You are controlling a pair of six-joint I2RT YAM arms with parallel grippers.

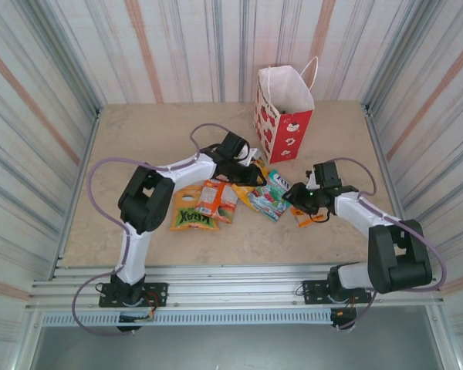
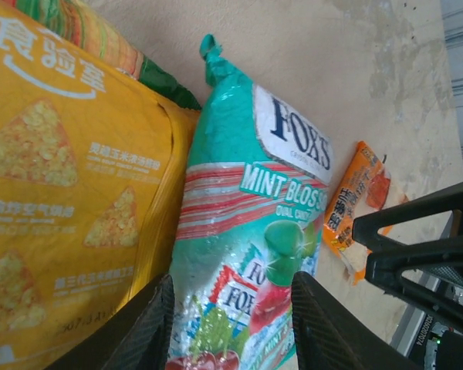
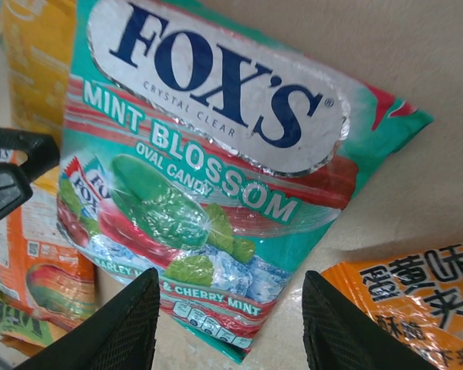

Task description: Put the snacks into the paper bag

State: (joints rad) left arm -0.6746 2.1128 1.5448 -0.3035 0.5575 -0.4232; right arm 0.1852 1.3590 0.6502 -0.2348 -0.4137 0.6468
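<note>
Snacks lie in a loose row, the yellow and orange ones left of the green mint packet, except a small orange one right of it. The left gripper hovers over that packet's end, jaws half spread astride the foil and apparently not pinching. The right gripper faces it from the right, jaws likewise apart and empty. The paper bag stands upright beyond the mint packet, apart from it. This looks like the pick: next, one gripper must close on the foil, lift it and carry it over the bag's open mouth.
</note>
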